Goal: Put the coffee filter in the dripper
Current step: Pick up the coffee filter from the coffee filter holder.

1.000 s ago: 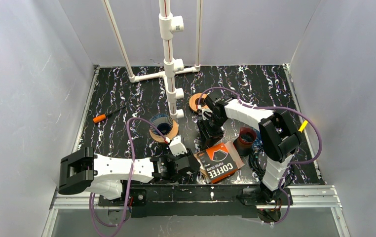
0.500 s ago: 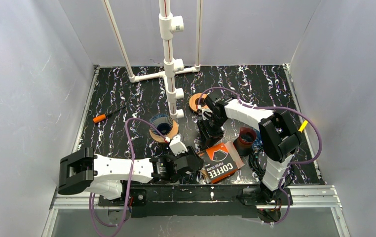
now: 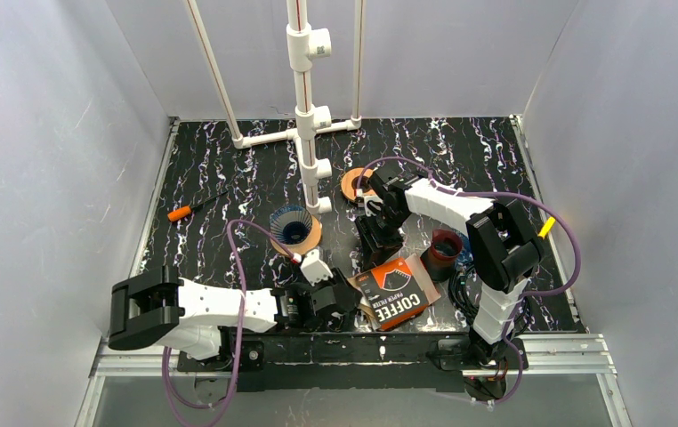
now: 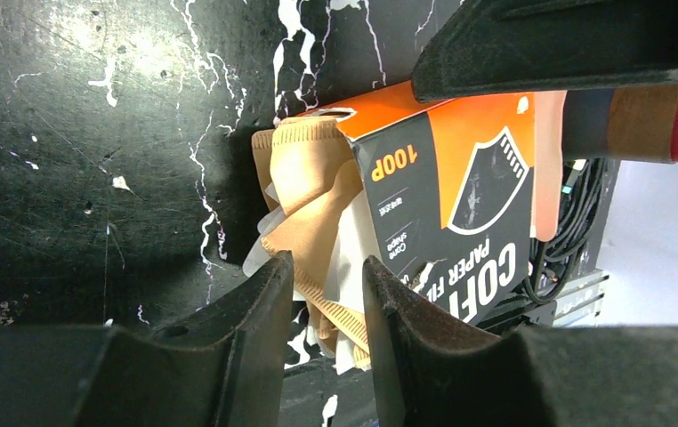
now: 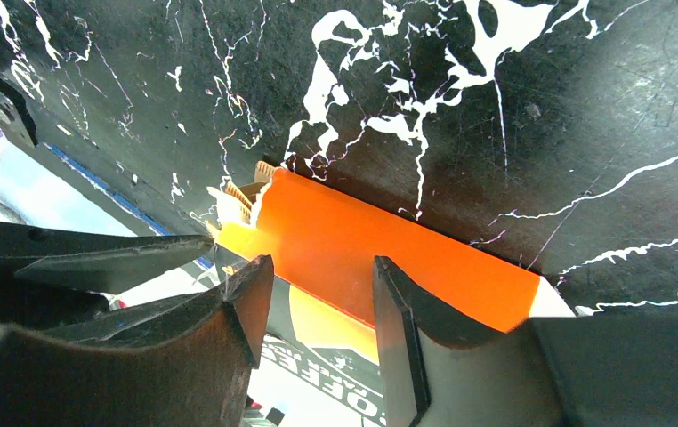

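Coffee filter point(image 4: 313, 191): protrudes from box point(image 4: 460, 187), 9 o'clock end | left tool point(image 4: 328, 267) straddles it, grip cannot be told | right tool point(image 5: 322, 267) astride box, likewise | advice: pinch one sheet, pull straight, carry to dripper point(image 3: 295, 229) at 10 o'clock.

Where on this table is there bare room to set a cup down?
Bare black marbled tabletop lies far right, between the white pipe stand and the wall, and left, between the orange-handled screwdriver and the left arm. Crowded near centre: blue ribbed dripper on its wooden ring, orange-black coffee filter box, dark red cup, left end effector, right end effector.
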`<action>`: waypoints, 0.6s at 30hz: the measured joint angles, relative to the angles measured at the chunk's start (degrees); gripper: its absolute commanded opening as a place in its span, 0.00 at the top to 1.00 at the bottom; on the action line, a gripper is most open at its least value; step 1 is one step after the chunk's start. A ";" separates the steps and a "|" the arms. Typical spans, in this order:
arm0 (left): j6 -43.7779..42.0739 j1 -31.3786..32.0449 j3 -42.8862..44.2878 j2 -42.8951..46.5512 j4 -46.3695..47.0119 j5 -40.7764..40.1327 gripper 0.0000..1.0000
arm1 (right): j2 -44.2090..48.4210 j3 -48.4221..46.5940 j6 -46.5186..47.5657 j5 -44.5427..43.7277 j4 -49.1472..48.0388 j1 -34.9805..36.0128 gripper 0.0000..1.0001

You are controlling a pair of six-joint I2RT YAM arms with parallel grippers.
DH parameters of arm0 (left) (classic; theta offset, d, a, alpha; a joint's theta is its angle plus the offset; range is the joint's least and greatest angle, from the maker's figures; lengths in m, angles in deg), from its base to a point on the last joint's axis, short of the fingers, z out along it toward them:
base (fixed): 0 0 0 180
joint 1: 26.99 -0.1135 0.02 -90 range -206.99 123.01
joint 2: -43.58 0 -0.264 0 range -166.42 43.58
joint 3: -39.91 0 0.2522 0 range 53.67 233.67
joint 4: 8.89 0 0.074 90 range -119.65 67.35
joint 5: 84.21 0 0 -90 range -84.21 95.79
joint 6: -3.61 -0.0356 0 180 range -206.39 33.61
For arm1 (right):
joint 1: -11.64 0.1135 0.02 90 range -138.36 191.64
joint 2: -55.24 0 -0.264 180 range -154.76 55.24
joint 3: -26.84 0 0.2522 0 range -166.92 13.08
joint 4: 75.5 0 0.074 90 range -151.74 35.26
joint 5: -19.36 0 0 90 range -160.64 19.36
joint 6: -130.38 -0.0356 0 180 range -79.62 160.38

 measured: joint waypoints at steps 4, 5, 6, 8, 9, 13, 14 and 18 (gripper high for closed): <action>0.00 -0.04 -0.17 -1.25 1.25 0.02 0.79 | 0.00 0.00 0.00 -0.02 0.00 0.00 0.46; -0.04 -0.04 -0.17 -1.33 1.40 0.04 0.81 | 0.00 0.00 0.00 -0.02 0.02 0.00 0.46; -0.07 -0.04 -0.17 -1.38 1.62 0.04 0.84 | 0.00 0.00 0.00 -0.02 0.02 0.00 0.46; -0.17 -0.15 -0.17 -1.42 1.92 0.04 0.91 | 0.00 0.00 0.00 0.00 0.00 0.00 0.46; -0.26 -0.17 -0.17 -1.42 1.97 0.07 0.94 | 0.00 0.00 0.00 0.00 0.00 0.00 0.46; -0.92 -0.26 -0.11 -1.42 1.90 0.24 1.00 | 0.00 0.00 0.00 -0.02 0.02 0.00 0.46; -1.20 -0.26 -0.02 -1.40 1.75 0.26 1.00 | 0.00 0.00 0.00 -0.02 0.00 0.00 0.46; -3.17 -0.26 1.49 -0.96 -0.98 0.39 1.00 | 0.00 0.00 -0.02 -0.02 0.02 0.00 0.40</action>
